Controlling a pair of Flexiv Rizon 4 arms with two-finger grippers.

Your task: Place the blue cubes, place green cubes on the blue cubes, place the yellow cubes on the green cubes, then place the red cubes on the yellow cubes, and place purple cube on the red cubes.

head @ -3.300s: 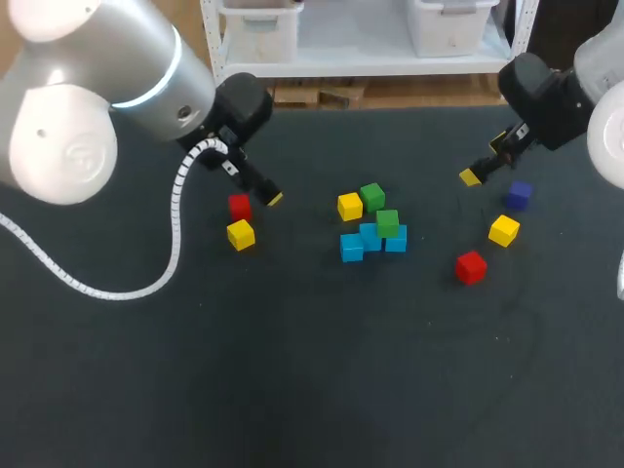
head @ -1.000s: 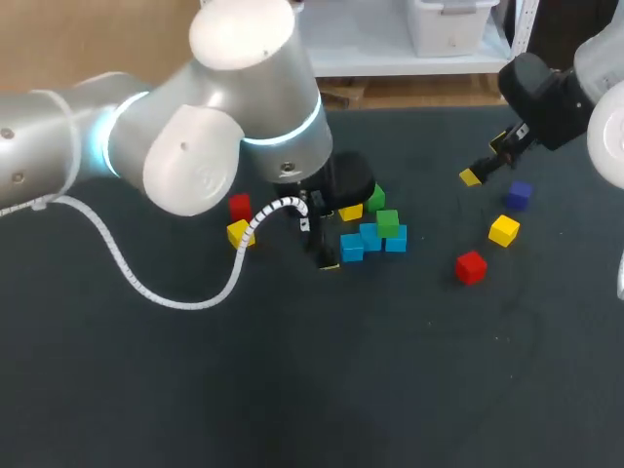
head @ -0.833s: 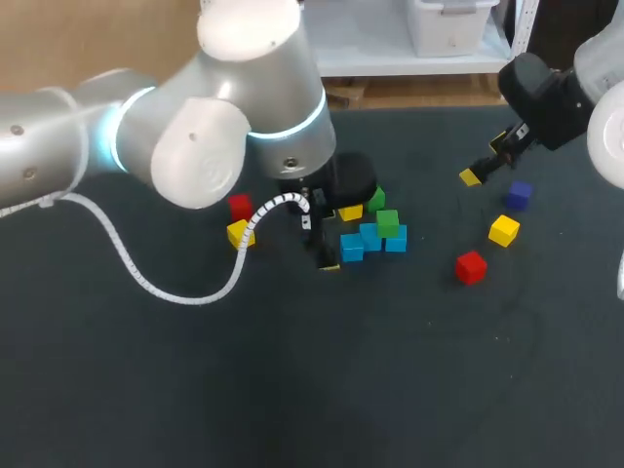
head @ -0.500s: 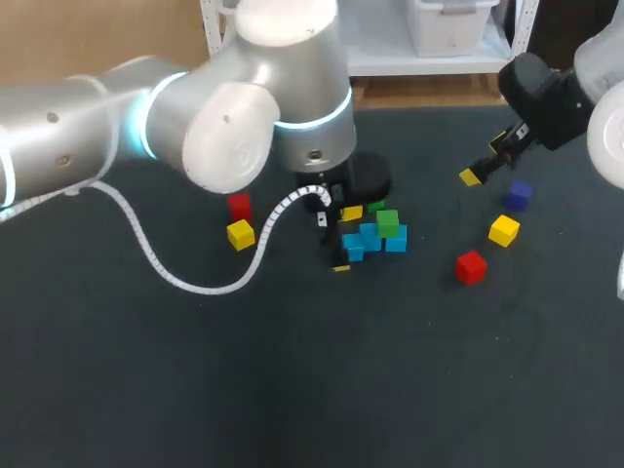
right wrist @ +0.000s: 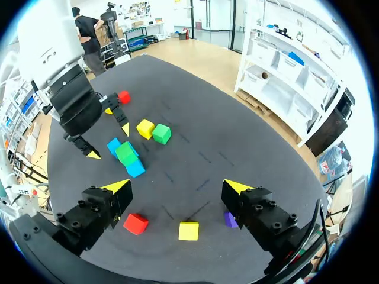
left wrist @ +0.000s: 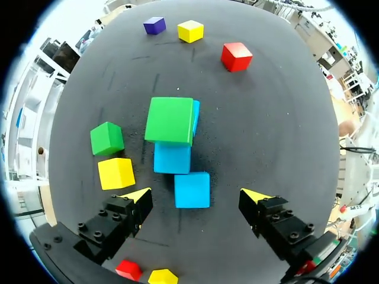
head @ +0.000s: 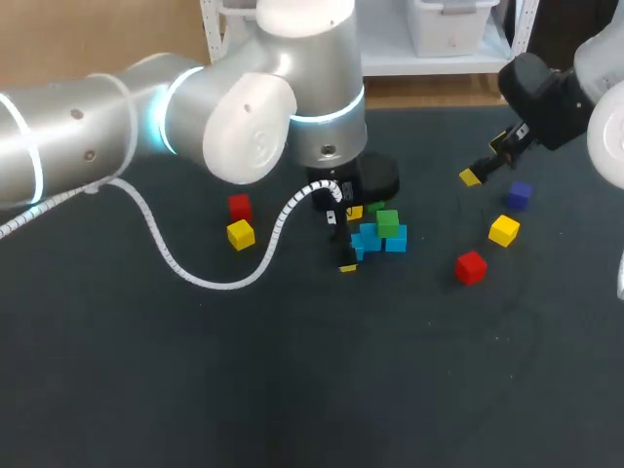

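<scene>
Blue cubes point(left wrist: 192, 190), three bright, plain blocks, sit clustered mid-table; one carries a green cube point(left wrist: 170, 120). Left gripper point(left wrist: 196, 194) hovers with fingers spread either side of the nearest. Right gripper point(right wrist: 176, 186) is also spread.

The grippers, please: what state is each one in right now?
Left gripper: open, holding nothing.
Right gripper: open, holding nothing.

Pretty clearly a robotics lab: silver left robot arm point(head: 244, 107) and white right robot arm point(head: 590, 78) over a dark matte table point(head: 292, 380) scattered with small coloured cubes point(head: 471, 266).
</scene>
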